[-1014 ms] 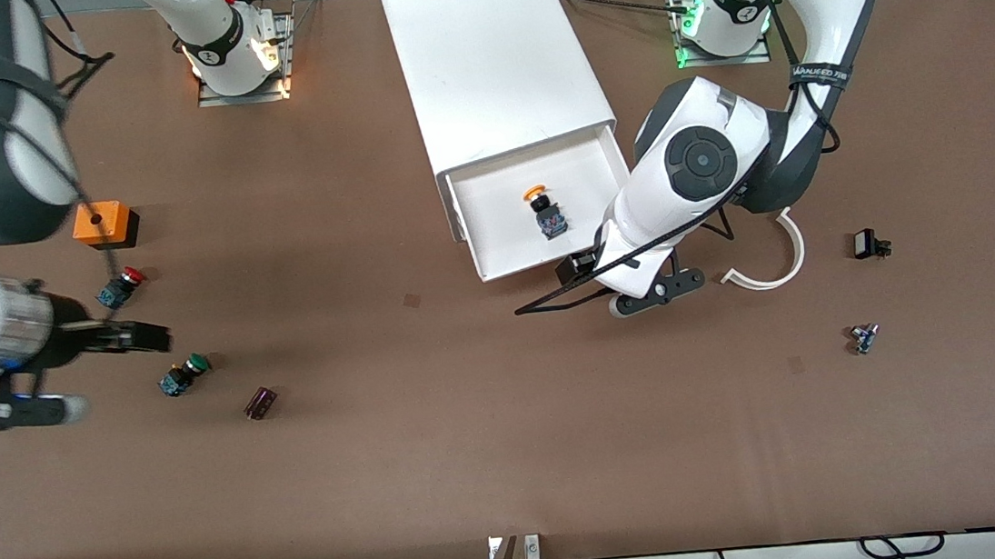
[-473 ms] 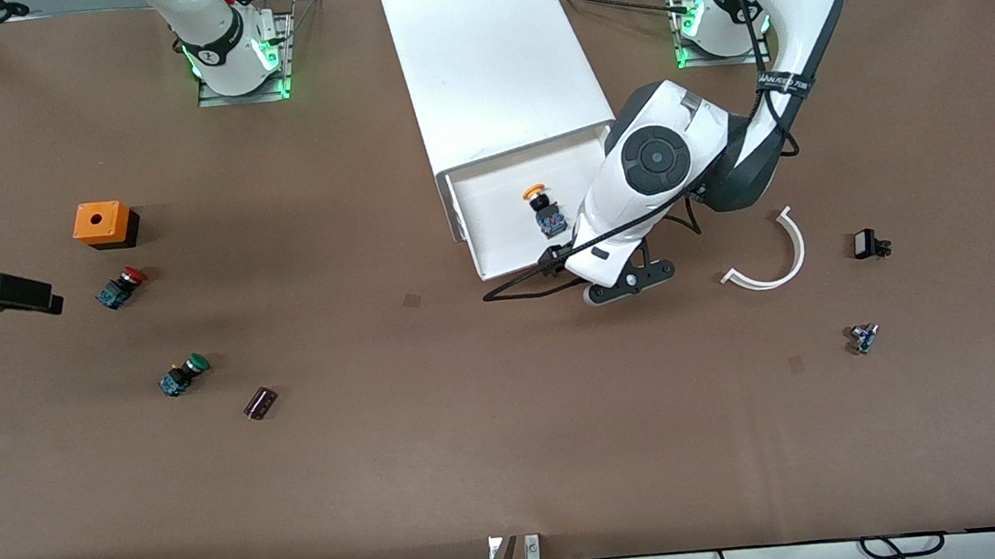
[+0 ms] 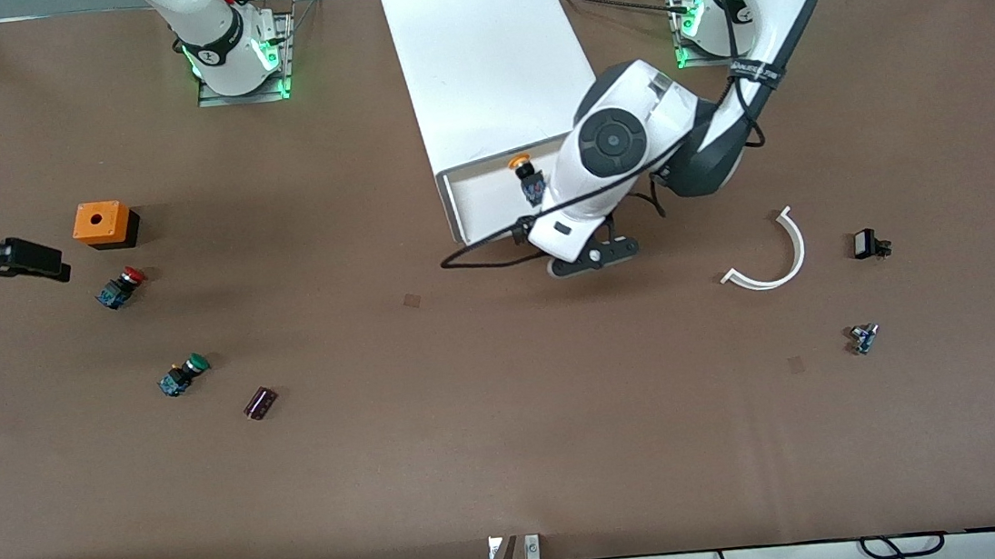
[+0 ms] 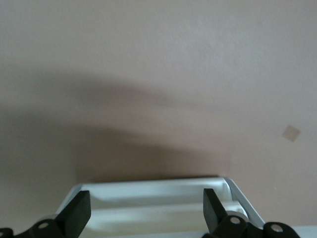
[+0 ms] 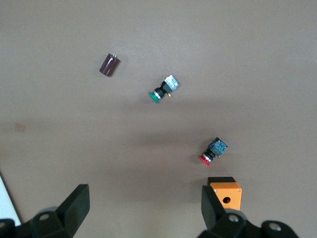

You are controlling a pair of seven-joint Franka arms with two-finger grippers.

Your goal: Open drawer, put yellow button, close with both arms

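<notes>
The drawer (image 3: 452, 206) sticks part way out of the front of the white cabinet (image 3: 489, 52). In it lies the yellow button (image 3: 523, 167), close to the cabinet's edge. The left arm's hand hangs over the drawer's front and hides its gripper in the front view. In the left wrist view the left gripper (image 4: 146, 199) is open, with the drawer's white front rim (image 4: 148, 186) between its fingers. My right gripper (image 3: 49, 263) is open over the table at the right arm's end, beside the orange box, with nothing in it.
An orange box (image 3: 101, 223), a red button (image 3: 119, 287), a green button (image 3: 182, 374) and a dark cylinder (image 3: 260, 402) lie toward the right arm's end. A white curved piece (image 3: 773, 253) and two small parts (image 3: 868, 244) (image 3: 864, 337) lie toward the left arm's end.
The left hand has moved toward the cabinet and the drawer has slid about halfway in, carrying the yellow button. The right arm has swung back toward its end of the table.
</notes>
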